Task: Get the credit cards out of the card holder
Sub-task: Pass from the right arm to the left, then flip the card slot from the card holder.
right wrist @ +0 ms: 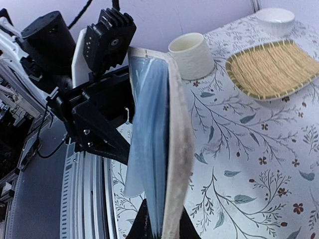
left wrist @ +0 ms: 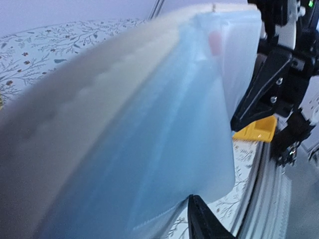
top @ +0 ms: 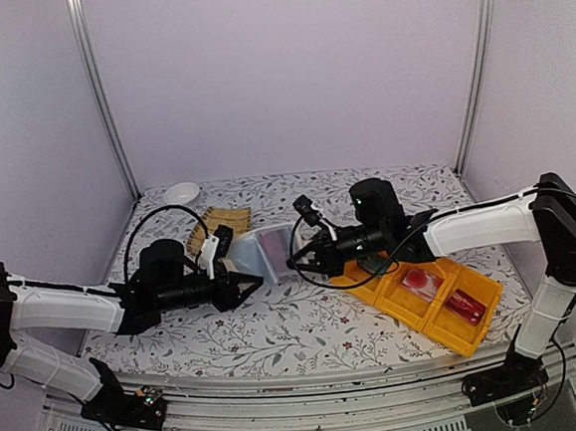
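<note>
The card holder (top: 264,249) was held on edge above the table (top: 307,324), between the two arms. It was gripped along its lower edge by the closed right pincer (top: 300,261), as seen from the right wrist. The left pincer (top: 249,285) was set right against it. One finger (left wrist: 202,221) was seen under the holder's edge, but whether that pincer was clamped could not be told.

The step in hand was judged to be steadying the holder so that a card could be reached. For the next move, the holder would need to be gripped by the left pincer and let go by the right.

The holder's beige outer skin was turned towards the back of the table, and its pale grey-blue, translucent pockets were turned towards the front. A pink patch (left wrist: 214,42) was seen through one pocket, perhaps a card; no card outline could be made out.
</note>
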Controlling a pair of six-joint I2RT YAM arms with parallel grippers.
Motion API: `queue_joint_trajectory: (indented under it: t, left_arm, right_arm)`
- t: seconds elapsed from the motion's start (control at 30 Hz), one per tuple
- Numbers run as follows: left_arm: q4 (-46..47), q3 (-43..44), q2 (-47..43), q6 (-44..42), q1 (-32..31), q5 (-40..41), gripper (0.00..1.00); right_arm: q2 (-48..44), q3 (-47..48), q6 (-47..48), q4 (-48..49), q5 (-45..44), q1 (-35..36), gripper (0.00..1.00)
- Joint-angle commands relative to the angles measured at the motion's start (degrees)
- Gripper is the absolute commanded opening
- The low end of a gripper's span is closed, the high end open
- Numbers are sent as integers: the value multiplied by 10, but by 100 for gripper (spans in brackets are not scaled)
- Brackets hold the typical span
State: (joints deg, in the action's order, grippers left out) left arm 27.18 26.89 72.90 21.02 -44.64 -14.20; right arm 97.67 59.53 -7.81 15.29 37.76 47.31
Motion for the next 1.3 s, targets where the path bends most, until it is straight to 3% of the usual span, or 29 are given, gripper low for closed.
queue_joint_trajectory:
  t: [0.0, 0.23, 0.37, 0.43, 0.5, 0.67, 0.7, 0.77, 0.83, 0.93, 1.07, 1.17, 1.27]
  left_arm:
    - [48, -8, 63, 29, 4, -10, 53]
    - [151, -52, 76, 47, 11, -73, 74]
    - [195, -77, 78, 67, 29, -101, 74]
    - [203, -81, 81, 74, 36, -100, 70]
    - [200, -78, 89, 77, 38, -95, 60]
    - [155, -50, 126, 82, 40, -62, 6]
    - [150, -47, 134, 83, 41, -59, 0]
    - [133, -38, 151, 83, 42, -55, 0]
    - [90, -21, 168, 72, 41, -36, 0]
    - [15, 4, 187, 30, 41, 4, 0]
    - [-15, 6, 191, -9, 41, 41, 0]
    - [5, -5, 185, -12, 41, 18, 0]
    - [0, -5, 167, -20, 33, 15, 0]
  right_arm:
    - [57, 33, -57, -44, -90, 19, 2]
    - [122, 80, -74, -110, -69, 21, 2]
    - [134, 94, -50, -153, -45, 21, 2]
    - [130, 94, -43, -160, -43, 21, 2]
    - [127, 94, -41, -163, -41, 21, 2]
    - [127, 94, -38, -166, -17, 21, 4]
    - [128, 94, -31, -169, -9, 21, 7]
    - [124, 93, -22, -169, 14, 21, 16]
    - [116, 90, -10, -167, 34, 20, 36]
    - [101, 89, 14, -165, 55, 10, 47]
    - [92, 66, -4, -93, 121, -4, 49]
    - [134, 69, -44, -68, 84, 0, 45]
    - [185, 103, -61, -130, 15, -1, 42]
